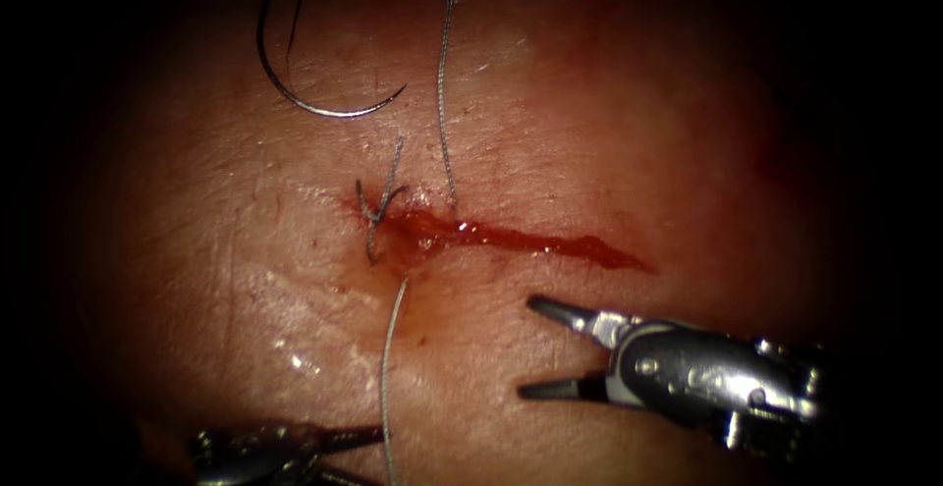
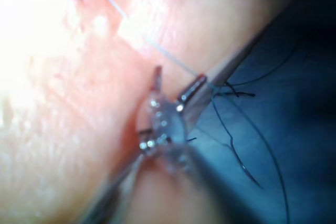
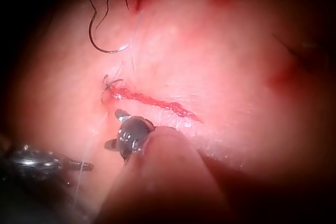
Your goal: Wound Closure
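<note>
Endoscope view | one needle (image 1: 324,108) loose on tissue (image 1: 609,133) | two hands: right hand (image 1: 535,346) open, empty; left hand (image 1: 368,455) unclear

Curved needle (image 1: 314,93) lies free on tissue (image 1: 589,133) (above cut (image 1: 530,241)).

The right tool (image 3: 116,128) is seen over the tissue (image 3: 220,61), just beside the cut (image 3: 152,100); its jaws are spread apart and nothing is held between them. Red fluid (image 3: 176,108) is seen along the cut. A knot (image 3: 109,83) with short ends is seen at one end of the cut. The curved needle (image 3: 100,43) is laid free on the tissue, well apart from the jaws, and is not in the tissue. A pale thread (image 3: 86,153) is seen near the left tool (image 3: 79,166), whose jaws cannot be judged.
</note>
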Motion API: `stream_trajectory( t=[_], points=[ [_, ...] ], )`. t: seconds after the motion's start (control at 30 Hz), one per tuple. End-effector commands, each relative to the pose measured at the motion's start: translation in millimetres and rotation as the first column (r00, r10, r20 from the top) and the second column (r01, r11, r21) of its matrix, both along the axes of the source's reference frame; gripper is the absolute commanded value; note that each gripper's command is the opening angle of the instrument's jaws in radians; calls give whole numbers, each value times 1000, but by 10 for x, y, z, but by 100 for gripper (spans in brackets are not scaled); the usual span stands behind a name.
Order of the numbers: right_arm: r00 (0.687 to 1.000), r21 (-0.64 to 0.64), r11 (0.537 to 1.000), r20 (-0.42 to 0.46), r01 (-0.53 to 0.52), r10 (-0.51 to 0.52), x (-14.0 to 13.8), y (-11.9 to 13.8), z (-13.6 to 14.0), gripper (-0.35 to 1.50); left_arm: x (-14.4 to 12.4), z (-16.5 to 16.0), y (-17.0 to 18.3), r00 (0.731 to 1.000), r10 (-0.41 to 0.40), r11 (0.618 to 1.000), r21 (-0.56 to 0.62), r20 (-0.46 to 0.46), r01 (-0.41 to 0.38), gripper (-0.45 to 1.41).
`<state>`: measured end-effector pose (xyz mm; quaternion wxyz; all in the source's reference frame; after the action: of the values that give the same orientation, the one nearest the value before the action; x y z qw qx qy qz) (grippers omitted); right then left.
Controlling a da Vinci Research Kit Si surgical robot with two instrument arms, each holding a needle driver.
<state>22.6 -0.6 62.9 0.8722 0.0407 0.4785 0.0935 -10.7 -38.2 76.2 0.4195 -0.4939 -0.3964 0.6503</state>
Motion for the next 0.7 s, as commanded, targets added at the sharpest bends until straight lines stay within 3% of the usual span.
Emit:
stream_trajectory(
  t=[0.03,0.27,0.7],
  points=[
    [1000,3,1000,-3,3,-3,10,-5,4,135,1,4,-10,1000,-2,1000,0,18,2,73],
    [1000,1,1000,-3,4,-4,11,-7,6,135,-15,-15,-1,982,-78,995,76,171,66,69],
    [1000,0,1000,-4,5,-5,11,-8,6,136,-40,-36,7,974,-92,993,94,206,74,61]
  ],
)
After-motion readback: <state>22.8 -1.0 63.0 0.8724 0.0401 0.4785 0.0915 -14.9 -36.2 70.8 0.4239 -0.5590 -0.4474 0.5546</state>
